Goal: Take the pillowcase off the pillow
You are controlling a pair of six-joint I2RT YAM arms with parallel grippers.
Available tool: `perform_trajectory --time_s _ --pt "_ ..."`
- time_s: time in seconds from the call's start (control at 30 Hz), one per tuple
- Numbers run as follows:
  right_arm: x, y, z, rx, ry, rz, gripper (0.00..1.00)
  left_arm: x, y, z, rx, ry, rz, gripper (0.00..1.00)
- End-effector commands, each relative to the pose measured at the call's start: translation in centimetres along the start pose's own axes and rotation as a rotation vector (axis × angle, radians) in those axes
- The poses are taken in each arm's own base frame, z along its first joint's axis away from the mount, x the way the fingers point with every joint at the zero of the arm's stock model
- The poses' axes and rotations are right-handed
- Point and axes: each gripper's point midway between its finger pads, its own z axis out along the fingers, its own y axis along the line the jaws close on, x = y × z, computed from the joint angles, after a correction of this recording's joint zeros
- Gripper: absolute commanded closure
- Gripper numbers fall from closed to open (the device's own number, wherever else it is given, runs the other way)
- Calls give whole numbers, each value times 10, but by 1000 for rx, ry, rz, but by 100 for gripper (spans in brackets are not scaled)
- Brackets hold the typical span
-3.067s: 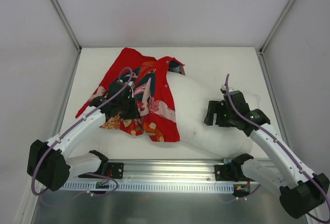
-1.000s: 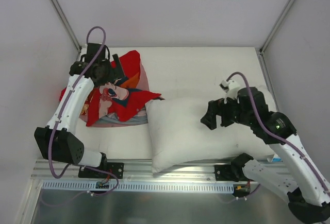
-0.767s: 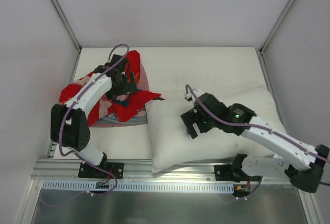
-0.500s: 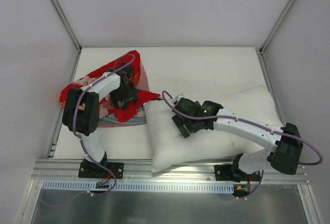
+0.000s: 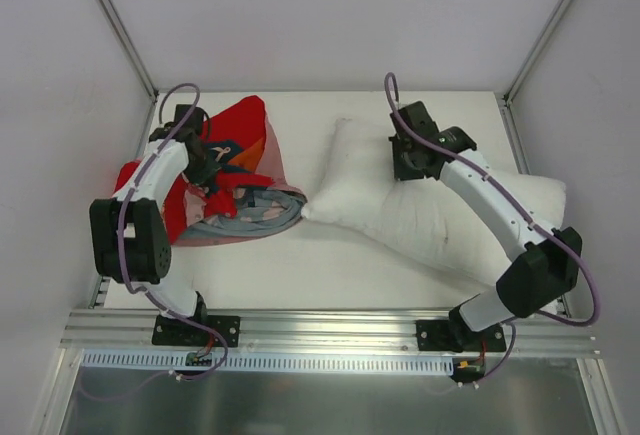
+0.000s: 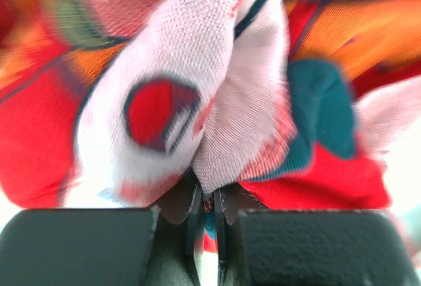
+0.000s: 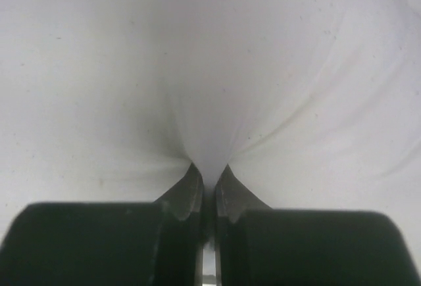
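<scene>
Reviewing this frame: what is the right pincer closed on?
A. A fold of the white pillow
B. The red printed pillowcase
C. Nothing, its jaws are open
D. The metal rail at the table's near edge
A: the right wrist view shows the right pincer shut on a puckered fold of the plain white stuffed pillow, while the red printed fabric pillowcase is pinched by the left pincer.

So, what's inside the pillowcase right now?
Only its own grey-blue and pale pink fabric shows at the mouth of the pillowcase. The pillow lies outside to its right, with one corner meeting that mouth. Bunched folds cover the deeper inside.
</scene>
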Motion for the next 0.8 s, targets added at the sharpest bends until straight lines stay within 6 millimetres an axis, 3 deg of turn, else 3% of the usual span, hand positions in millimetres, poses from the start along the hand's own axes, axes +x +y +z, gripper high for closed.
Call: perform_trajectory --time_s 0.0,0.03,0.1,0.13,0.17,0.23,0.27,0.3,0.33,0.37,0.4,0.47,0.5,0.57,0.6,0.7,0.77 --pt "-60 7 -17 -75 -127 93 99 -23 2 -46 77 -120 -33 100" --pt "-80 10 -26 -97 -171 120 99 -27 0 -56 97 -143 -35 100" --pt "-95 16 -14 -112 -162 165 99 -29 -3 -65 128 -157 -16 100" --pt "-114 21 -20 -143 -197 179 99 -32 -5 -73 146 -177 -14 100" --pt "-116 31 -3 -161 -161 173 99 -33 -5 -77 155 -186 -9 100" --pt "-124 46 7 -219 -133 168 97 -37 -6 -89 179 -214 13 100" --pt "-137 50 5 -223 -149 175 83 -37 -7 -91 185 -220 15 100" --pt "-134 53 25 -204 -106 174 67 -39 -8 -99 201 -236 21 100" --pt "-131 53 28 -197 -77 175 47 -39 -9 -102 212 -239 26 96" --pt "-134 56 27 -208 -76 175 15 -39 -10 -105 224 -245 42 74" --pt "-135 56 24 -215 -79 173 6 -38 -14 -113 257 -249 54 53" --pt "-131 52 18 -211 -88 158 1 -38 -15 -120 279 -260 68 3" --pt "-135 46 2 -211 -125 156 0 -38 -18 -125 299 -263 75 1" --pt "-135 35 -9 -183 -163 106 4 -41 -19 -138 320 -288 72 1" --pt "-131 25 -20 -160 -184 93 4 -44 -23 -150 355 -306 75 1" --pt "-117 -2 -29 -54 -202 36 4 -48 -35 -177 440 -335 86 1" --pt "-112 -24 -54 14 -255 53 4 -47 -43 -189 498 -332 90 1"
